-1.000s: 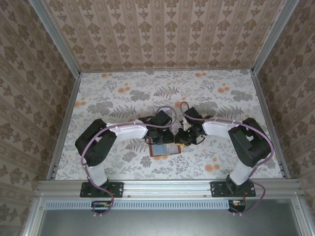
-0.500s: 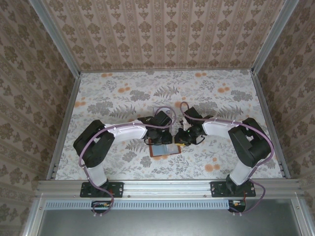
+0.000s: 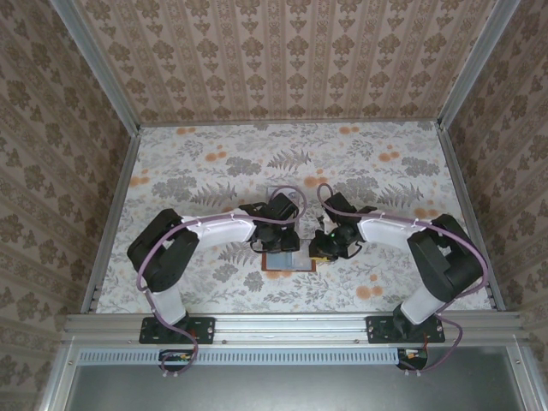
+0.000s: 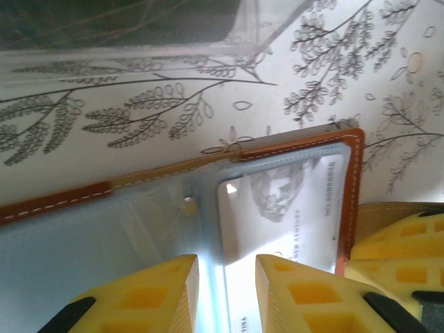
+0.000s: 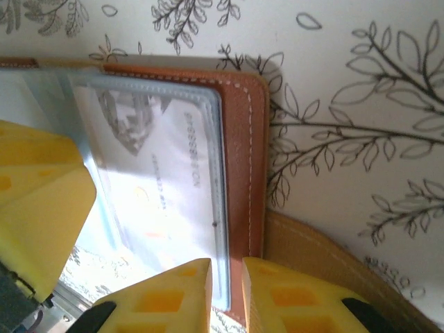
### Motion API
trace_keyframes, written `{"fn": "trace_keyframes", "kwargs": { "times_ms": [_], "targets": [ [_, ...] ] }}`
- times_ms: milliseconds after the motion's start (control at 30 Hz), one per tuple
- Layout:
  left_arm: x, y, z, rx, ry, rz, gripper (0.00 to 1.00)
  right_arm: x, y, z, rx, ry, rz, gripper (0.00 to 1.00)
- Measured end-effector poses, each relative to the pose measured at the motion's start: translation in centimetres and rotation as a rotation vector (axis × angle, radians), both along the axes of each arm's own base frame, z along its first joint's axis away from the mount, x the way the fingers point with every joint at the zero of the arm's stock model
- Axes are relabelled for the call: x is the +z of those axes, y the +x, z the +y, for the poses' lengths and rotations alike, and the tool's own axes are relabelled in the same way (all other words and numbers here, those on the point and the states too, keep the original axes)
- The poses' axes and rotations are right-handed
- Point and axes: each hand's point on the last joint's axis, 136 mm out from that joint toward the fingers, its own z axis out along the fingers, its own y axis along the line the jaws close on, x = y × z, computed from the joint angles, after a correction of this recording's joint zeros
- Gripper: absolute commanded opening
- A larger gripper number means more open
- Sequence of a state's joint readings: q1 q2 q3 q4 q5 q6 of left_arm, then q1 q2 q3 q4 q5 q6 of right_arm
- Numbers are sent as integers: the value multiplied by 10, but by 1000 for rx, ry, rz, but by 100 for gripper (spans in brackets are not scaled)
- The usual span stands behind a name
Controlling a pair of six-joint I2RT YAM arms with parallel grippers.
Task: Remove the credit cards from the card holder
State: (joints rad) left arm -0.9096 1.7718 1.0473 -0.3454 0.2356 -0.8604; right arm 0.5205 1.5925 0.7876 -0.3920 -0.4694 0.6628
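Left hand (image 4: pixel 225 269): yellow fingers (image 4: pixel 156 295) set apart, a clear gap between them, nothing clamped that I can see. It hovers low over the inside of the card holder (image 4: pixel 350 201), which lies opened flat on the flowered worktop (image 3: pixel 214 163). The gap sits over the inner edge of the right-hand grey pocket. In that pocket: one pale, glossy credit card (image 4: pixel 291 201) under a clear window, printed lettering along its long side, fully seated. A small snap stud (image 4: pixel 188 202) sits just left of the pocket. Right hand (image 5: pixel 226 269): fingers drawn almost together, only a narrow slit left. The pocket's outer edge and the stitched brown border of the card holder run down into that slit; cannot tell whether they are pinched or merely under the tips. The tan strap tab (image 5: pixel 326 263) sticks out from beneath this hand, beyond the brown border. From above, both hands meet over the card holder, left on its left half, right at its right edge, near the front middle of the worktop. A clear tray (image 4: pixel 104 59) lies on the worktop beyond the card holder, apart from it.
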Motion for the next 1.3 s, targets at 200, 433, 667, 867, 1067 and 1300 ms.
{"fn": "trace_keyframes", "kwargs": {
  "times_ms": [200,433,667,867,1067,1300],
  "targets": [
    [8,-1,-15,-21,-71,0,30,12,4,-2,-7,-11,-31,22],
    [12,-3,-23,-33,-104,4,28,20,14,2,-10,-3,-59,22],
    [9,-4,-19,-29,-86,7,28,13,13,2,-10,-13,-39,22],
    [7,-5,-16,-25,-68,13,28,6,11,1,-9,-24,-19,22],
    [4,-6,-11,-19,-45,13,28,-2,10,1,-7,-32,2,24],
    [-4,-7,-11,-21,-31,25,28,-5,10,2,-5,-27,12,24]
  ]
}}
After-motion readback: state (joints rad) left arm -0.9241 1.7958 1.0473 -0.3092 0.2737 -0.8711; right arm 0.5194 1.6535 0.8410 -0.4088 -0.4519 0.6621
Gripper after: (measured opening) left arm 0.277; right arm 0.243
